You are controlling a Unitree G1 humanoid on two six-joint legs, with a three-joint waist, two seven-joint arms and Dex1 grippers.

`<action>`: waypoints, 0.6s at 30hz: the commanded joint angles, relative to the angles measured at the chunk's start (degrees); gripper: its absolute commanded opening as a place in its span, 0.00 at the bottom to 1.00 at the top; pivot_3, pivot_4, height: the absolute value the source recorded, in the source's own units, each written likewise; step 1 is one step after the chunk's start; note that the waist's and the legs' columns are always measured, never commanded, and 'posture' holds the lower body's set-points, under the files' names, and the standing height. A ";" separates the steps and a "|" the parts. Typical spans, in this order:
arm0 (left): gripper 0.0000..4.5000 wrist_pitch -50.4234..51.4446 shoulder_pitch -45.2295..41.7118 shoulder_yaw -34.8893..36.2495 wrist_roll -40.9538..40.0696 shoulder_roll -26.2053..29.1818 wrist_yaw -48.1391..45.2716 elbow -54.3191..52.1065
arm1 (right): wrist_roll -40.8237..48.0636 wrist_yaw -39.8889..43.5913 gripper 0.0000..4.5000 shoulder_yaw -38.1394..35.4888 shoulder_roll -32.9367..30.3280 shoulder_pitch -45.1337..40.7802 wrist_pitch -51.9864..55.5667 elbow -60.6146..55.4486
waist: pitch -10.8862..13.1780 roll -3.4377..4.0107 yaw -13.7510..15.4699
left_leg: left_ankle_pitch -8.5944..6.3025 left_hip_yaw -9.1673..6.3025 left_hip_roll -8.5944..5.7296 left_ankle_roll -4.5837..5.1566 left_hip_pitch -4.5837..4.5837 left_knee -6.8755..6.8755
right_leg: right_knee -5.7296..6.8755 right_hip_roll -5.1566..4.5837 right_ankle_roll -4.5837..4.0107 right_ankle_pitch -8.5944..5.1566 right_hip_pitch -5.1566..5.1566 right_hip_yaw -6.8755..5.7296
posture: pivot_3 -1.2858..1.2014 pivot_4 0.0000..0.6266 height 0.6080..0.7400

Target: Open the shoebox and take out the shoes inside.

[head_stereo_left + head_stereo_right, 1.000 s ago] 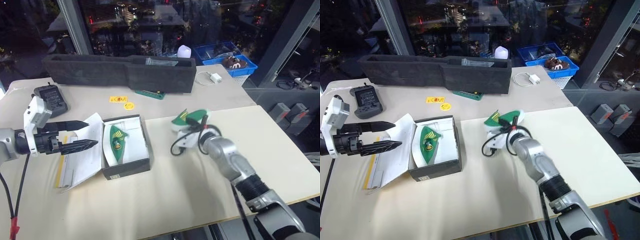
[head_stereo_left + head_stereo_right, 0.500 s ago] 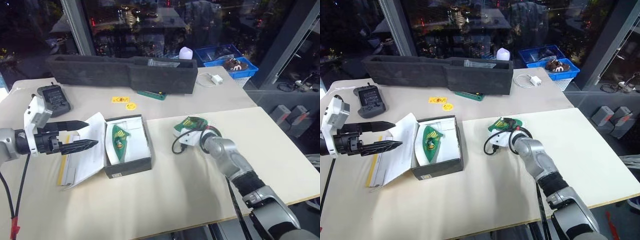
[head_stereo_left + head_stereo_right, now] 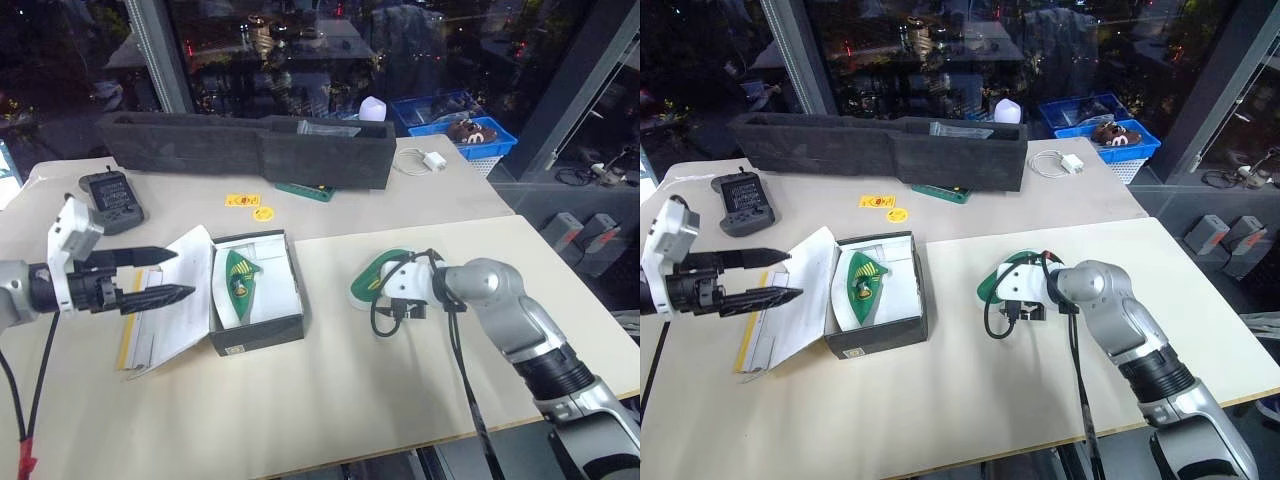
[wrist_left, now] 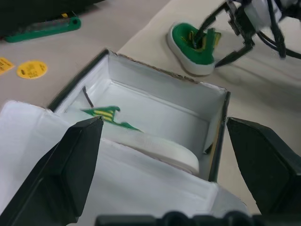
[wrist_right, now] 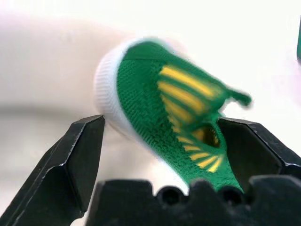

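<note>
The shoebox stands open left of centre, its black sides and white interior showing and its lid folded flat to the left. One shoe, green with a white sole, lies inside it. The other shoe rests on the table to the right, clear of the box. My right gripper is open just behind this shoe; in the right wrist view the shoe lies ahead between the spread fingers, ungripped. My left gripper hovers open over the lid, pointing at the box.
A long black foam tray spans the back of the table. A black device, yellow stickers, a green tool and a white charger lie behind the box. Blue baskets stand at the back right.
My right gripper set the shoe down on the table, opened, let it go and drew back toward me. The left gripper stayed where it was.
</note>
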 commanded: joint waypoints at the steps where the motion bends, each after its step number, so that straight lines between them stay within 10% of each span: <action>1: 1.00 -0.33 1.22 4.76 -0.22 1.40 -0.51 -0.81 | 5.45 4.82 0.99 -2.20 0.54 -7.86 0.59 0.24 | 0.02 0.02 0.09 | 0.00 0.01 0.00 0.00 -0.04 0.00 | 0.00 0.00 0.00 0.00 -0.04 0.00 | 0.52 0.24 0.91; 8: 1.00 -0.19 2.57 7.47 0.17 2.02 -0.06 -0.17 | 6.12 5.61 0.99 3.99 14.57 -30.57 -15.41 18.07 | 0.06 0.08 -0.43 | 0.00 0.02 0.05 0.00 -0.06 -0.01 | 0.03 0.01 0.13 0.09 -0.13 -0.03 | 0.52 0.24 0.91; 18: 1.00 0.09 5.26 10.90 0.11 2.49 -0.20 -0.79 | -11.41 -3.79 0.99 21.33 27.83 -40.00 -49.39 39.05 | 0.04 0.05 0.25 | 0.02 0.00 -0.03 -0.04 -0.81 -0.20 | 0.06 -0.09 0.17 0.13 -0.88 -0.05 | 0.52 0.24 0.91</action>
